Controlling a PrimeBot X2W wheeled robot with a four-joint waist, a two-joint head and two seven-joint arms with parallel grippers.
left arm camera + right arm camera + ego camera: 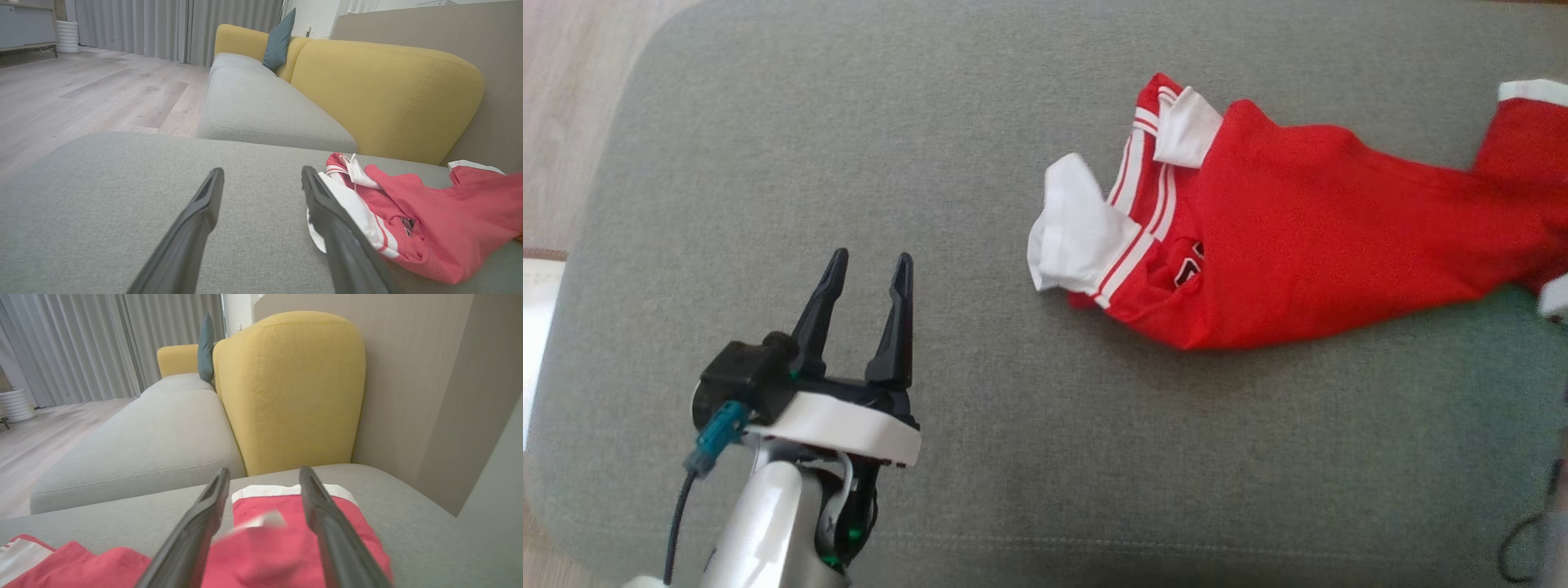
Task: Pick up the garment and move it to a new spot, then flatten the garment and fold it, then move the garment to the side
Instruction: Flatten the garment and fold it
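The garment (1298, 237) is red with white cuffs and stripes. It lies crumpled on the right half of the grey seat cushion (849, 122). My left gripper (870, 258) is open and holds nothing, hovering over bare cushion left of the cloth. In the left wrist view the garment (441, 228) sits just right of that gripper (262, 171). My right gripper (264, 471) is open above the garment (261, 555). Red cloth and a blurred white piece show between its spread fingers, near the white hem.
A yellow backrest (388, 94) rises behind the cushion, with a beige wall panel (408, 375) beside it. A second grey seat (261, 106) with a teal pillow (280, 38) extends beyond. Wood floor (564, 82) borders the cushion's left edge. A dark cable (1527, 539) shows at the lower right.
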